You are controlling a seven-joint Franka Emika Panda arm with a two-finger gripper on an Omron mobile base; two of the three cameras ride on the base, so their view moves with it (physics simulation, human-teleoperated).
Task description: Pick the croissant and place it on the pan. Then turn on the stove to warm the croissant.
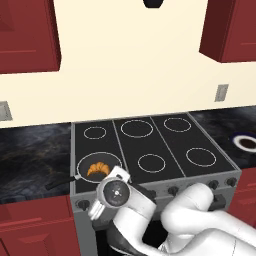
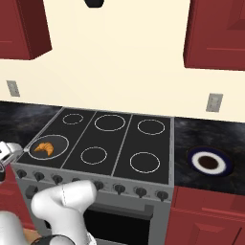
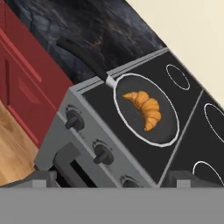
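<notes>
The golden croissant (image 1: 98,170) (image 2: 44,149) (image 3: 145,107) lies inside the black pan (image 1: 112,161) (image 2: 60,142) (image 3: 165,131). The pan rests on the front-left burner of the stove (image 1: 150,142) (image 2: 119,141) (image 3: 98,98), its handle (image 3: 78,49) sticking out over the dark counter. My gripper (image 3: 113,178) hovers in front of the stove's grey knob panel, below and in front of the pan. It is open, its fingertips (image 3: 41,177) far apart with nothing between them. The two leftmost knobs (image 3: 74,119) (image 3: 103,153) sit just ahead of it.
A white-rimmed dark plate (image 1: 246,143) (image 2: 208,161) sits on the counter right of the stove. Red cabinet doors (image 3: 26,87) flank the oven, with wood floor (image 3: 13,148) below. The oven door handle (image 3: 65,162) runs under the knobs. My white arm (image 1: 200,215) crosses the oven front.
</notes>
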